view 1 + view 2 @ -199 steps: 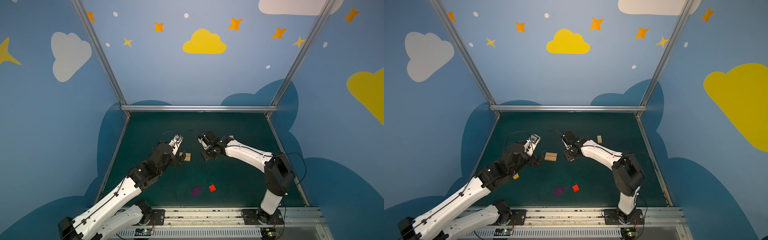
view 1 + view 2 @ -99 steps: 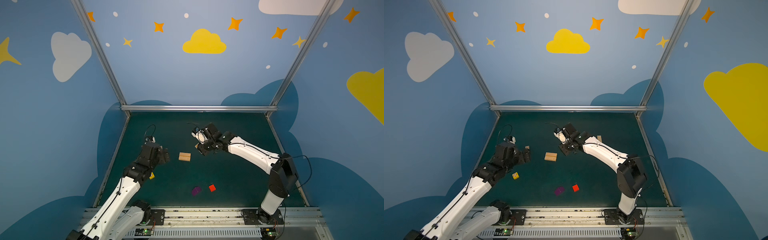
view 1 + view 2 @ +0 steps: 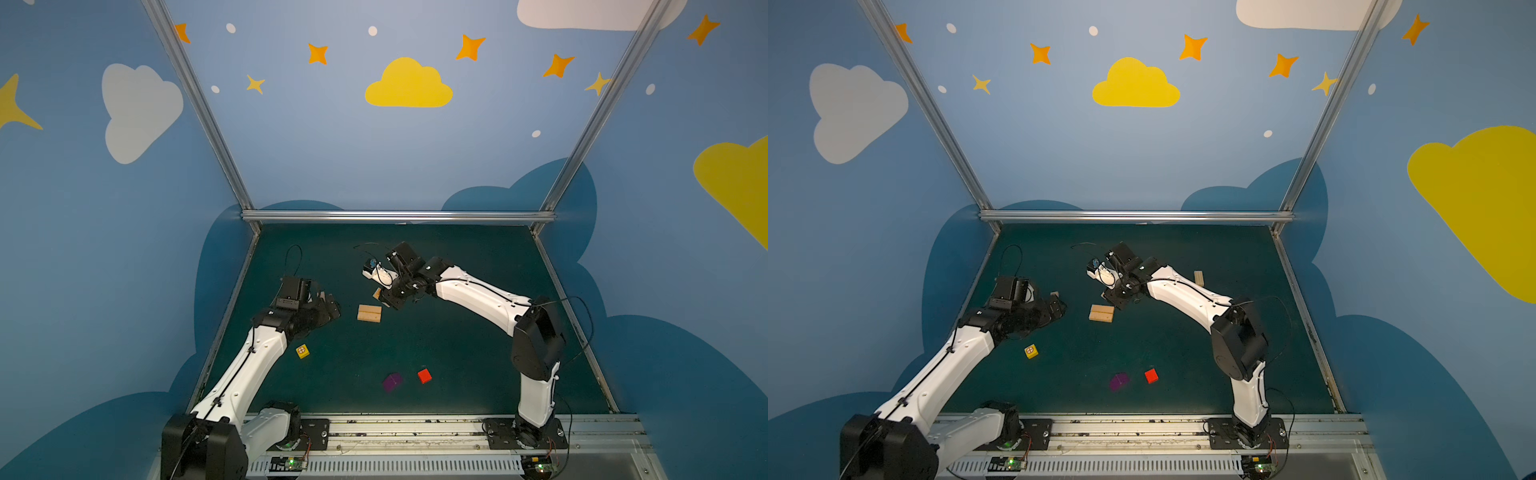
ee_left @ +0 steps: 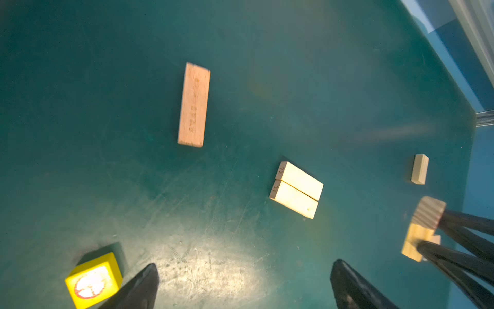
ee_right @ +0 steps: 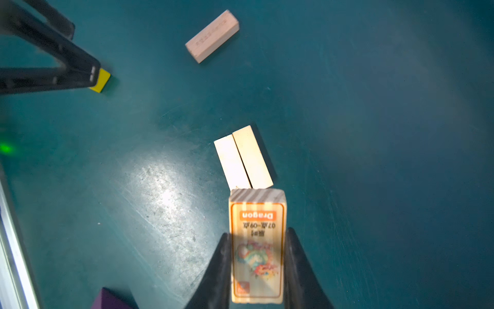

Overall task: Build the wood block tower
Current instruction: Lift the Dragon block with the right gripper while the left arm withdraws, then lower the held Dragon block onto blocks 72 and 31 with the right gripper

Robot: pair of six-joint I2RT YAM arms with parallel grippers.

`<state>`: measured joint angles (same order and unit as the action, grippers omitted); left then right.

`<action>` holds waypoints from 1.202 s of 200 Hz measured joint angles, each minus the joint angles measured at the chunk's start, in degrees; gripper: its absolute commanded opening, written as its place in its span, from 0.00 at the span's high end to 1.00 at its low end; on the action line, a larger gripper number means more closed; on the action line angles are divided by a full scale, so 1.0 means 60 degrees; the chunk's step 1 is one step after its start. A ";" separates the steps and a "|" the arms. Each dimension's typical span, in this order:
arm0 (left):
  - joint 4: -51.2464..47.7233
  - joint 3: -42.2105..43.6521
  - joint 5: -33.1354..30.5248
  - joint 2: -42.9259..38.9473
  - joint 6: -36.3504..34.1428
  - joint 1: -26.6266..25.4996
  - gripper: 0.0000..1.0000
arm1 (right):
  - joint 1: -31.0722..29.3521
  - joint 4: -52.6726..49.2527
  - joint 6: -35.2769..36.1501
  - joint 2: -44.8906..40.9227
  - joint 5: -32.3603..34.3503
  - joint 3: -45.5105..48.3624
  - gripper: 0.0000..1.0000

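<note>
Left gripper (image 3: 329,306): backed off to left-centre of frame, jaws wide, empty. Yellow cube (image 3: 302,351) just below it.
Centre: two planks (image 3: 369,313) left lying flat, side by side, touching; likely bottom layer done.
Right gripper (image 3: 390,297): clamped on printed plank (image 5: 256,248), moved in just upper right of two planks; second layer likely next.

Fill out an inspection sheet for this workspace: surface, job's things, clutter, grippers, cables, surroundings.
Surface: dark green tabletop mat, scuffed, with a glare patch.
Job's things: two pale wooden planks flat, side by side, touching; pinkish wooden plank lying apart; small pale plank beside the right arm; yellow cube, red cube, purple block loose, apart.
Clutter: nothing seen.
Grippers: left gripper open, empty; right gripper shut on orange-printed wooden plank.
Cables: black cable loops at both wrists, clear of the blocks.
Surroundings: blue walls with painted clouds and stars; aluminium frame.
</note>
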<state>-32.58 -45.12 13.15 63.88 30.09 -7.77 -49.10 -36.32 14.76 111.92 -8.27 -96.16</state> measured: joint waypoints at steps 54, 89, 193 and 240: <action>-0.0073 -0.0193 0.1184 0.0645 -0.0011 0.0357 0.00 | -0.0280 -0.0867 0.0973 0.1399 -0.0087 -0.1530 0.84; -0.0149 -0.0193 0.1585 0.0783 -0.0007 0.0357 0.00 | -0.0390 -0.1348 0.1413 0.1982 -0.0109 -0.2135 0.85; -0.0663 -0.0353 0.2273 0.1370 -0.0601 0.0357 0.03 | -0.0306 -0.2065 0.2120 0.3235 -0.0146 -0.3606 0.85; -0.0765 -0.0423 0.2295 0.1381 -0.0747 0.0361 0.02 | -0.0182 -0.2426 0.2379 0.3683 -0.0240 -0.4218 0.84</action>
<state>-37.17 -47.66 26.92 72.16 25.61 -5.61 -50.19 -50.87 29.04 134.02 -9.72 -121.47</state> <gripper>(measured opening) 0.973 0.237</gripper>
